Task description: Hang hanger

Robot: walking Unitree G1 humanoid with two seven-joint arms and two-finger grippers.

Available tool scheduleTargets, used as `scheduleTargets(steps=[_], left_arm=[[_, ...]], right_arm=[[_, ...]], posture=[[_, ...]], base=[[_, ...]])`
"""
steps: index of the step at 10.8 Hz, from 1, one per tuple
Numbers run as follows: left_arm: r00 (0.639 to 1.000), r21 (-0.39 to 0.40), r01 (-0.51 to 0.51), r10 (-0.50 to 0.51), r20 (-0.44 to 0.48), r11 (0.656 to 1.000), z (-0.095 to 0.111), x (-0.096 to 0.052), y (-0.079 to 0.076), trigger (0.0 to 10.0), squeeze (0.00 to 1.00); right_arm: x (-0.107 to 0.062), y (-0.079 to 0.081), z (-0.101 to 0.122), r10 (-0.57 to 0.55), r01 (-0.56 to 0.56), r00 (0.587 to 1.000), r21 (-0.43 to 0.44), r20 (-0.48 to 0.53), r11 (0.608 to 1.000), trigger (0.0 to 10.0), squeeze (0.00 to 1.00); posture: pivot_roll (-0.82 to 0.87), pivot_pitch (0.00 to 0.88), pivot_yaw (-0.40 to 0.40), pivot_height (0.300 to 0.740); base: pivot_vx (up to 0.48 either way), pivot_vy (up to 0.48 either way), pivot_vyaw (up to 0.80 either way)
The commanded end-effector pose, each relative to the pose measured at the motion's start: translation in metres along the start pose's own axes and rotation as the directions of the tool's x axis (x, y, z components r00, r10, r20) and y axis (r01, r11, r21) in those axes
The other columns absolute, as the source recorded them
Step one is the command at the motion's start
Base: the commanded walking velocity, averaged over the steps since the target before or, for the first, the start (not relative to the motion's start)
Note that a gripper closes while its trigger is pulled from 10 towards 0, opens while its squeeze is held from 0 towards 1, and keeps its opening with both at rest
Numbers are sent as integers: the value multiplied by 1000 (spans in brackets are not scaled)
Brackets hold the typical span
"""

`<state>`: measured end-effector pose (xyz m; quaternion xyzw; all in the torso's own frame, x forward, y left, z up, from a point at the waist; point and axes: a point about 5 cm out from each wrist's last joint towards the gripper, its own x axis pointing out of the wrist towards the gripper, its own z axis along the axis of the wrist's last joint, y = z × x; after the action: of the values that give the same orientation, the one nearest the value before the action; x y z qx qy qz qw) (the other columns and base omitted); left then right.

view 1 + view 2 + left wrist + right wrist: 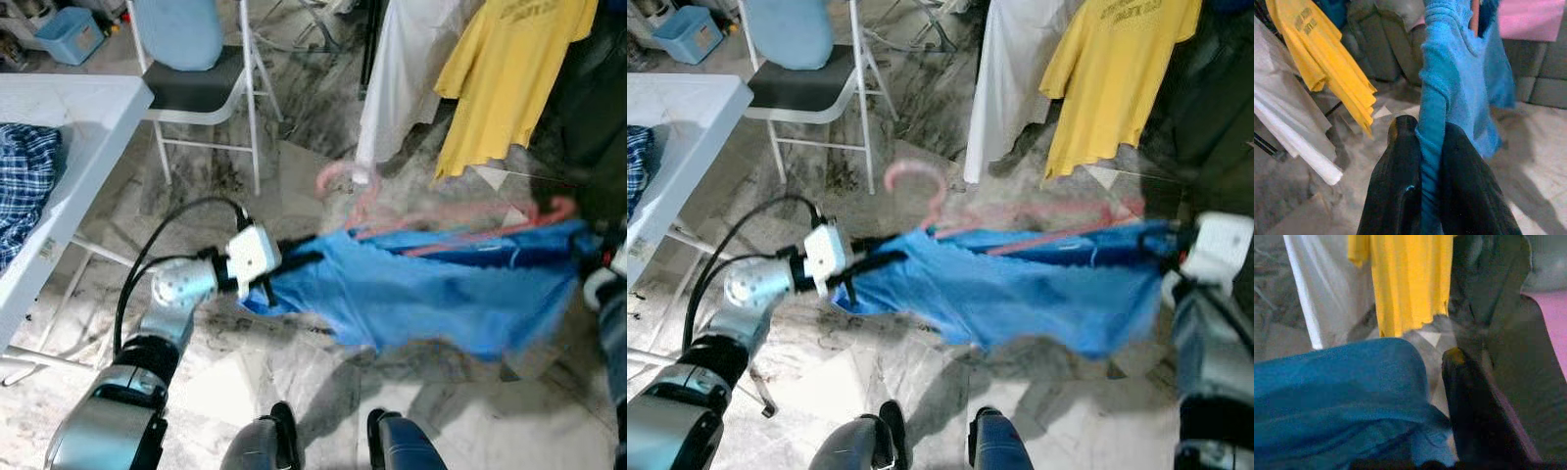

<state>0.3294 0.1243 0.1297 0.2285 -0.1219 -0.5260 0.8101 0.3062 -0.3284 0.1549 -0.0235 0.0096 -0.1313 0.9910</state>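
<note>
Eye views: blue shirt (431,294) on pink hanger (460,220), stretched mid-air between left gripper (294,262) and right gripper (1166,240), near the hung yellow shirt (509,69) and white garment (407,69). Left wrist view: fingers (1396,186) clamped on a shirt fold; risk, cloth slipping off the hanger. Right wrist view: finger (1479,406) beside blue cloth, grip cannot be told; risk, hook (916,181) snagging hung clothes.

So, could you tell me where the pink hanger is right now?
In the head views the pink hanger lies along the top of the blue shirt, stretched between the left gripper and right gripper, below the hanging yellow shirt.
</note>
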Motion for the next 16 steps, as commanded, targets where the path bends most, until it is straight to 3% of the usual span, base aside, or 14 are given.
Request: scheduleTargets(steps=[1, 5, 7, 8, 10, 12, 13, 14, 15, 16], left_arm=[[999, -6, 14, -14, -36, 1000, -8, -8, -7, 0, 0], [981, -46, 90, -96, -166, 995, -34, -20, -35, 0, 0], [950, 22, 110, -99, -296, 994, -45, -16, -43, 0, 0], [932, 55, 47, -24, -362, 997, -50, -11, -40, 0, 0], [887, 77, -226, 238, -396, 971, -54, -3, -26, 0, 0], [836, 75, -365, 361, -414, 928, -56, -2, -20, 0, 0], [829, 68, -385, 377, -413, 920, -56, -3, -21, 0, 0], [841, -5, -417, 383, -383, 909, -54, 0, -22, 0, 0], [901, -88, -359, 320, -291, 929, -47, 7, -29, 0, 0], [966, -158, -162, 124, -228, 974, -45, 11, -47, 0, 0]], right_arm=[[-1, -4, 3, -13, 13, 1000, -11, -1, 1000, 0, 0], [6, -1, 28, -2, 4, 999, -38, 52, 999, 0, 0], [10, 15, 41, 50, -47, 995, -31, 82, 998, 0, 0], [10, 25, 45, 83, -80, 992, -33, 95, 996, 0, 0], [6, 42, 43, 147, -140, 985, -86, 92, 986, 0, 0], [5, 40, 40, 129, -121, 989, -97, 76, 988, 0, 0], [5, 39, 42, 125, -118, 989, -85, 80, 989, 0, 0], [5, 40, 41, 130, -122, 988, -95, 78, 988, 0, 0], [6, 37, 34, 114, -108, 992, -108, 58, 988, 0, 0], [7, 30, 29, 73, -67, 996, -119, 47, 991, 0, 0]], posture=[[-209, 245, 120, 740], [-214, 246, 119, 740], [-224, 246, 120, 740], [-226, 246, 120, 740], [-232, 243, 118, 740], [-233, 241, 117, 740], [-233, 241, 117, 740], [-234, 241, 117, 740], [-234, 241, 117, 740], [-232, 241, 119, 740]], base=[[0, 0, 0], [0, 0, 0], [0, 0, 0], [0, 0, 0], [0, 0, 0], [0, 0, 0], [0, 0, 0], [0, 0, 0], [0, 0, 0], [0, 0, 0]])
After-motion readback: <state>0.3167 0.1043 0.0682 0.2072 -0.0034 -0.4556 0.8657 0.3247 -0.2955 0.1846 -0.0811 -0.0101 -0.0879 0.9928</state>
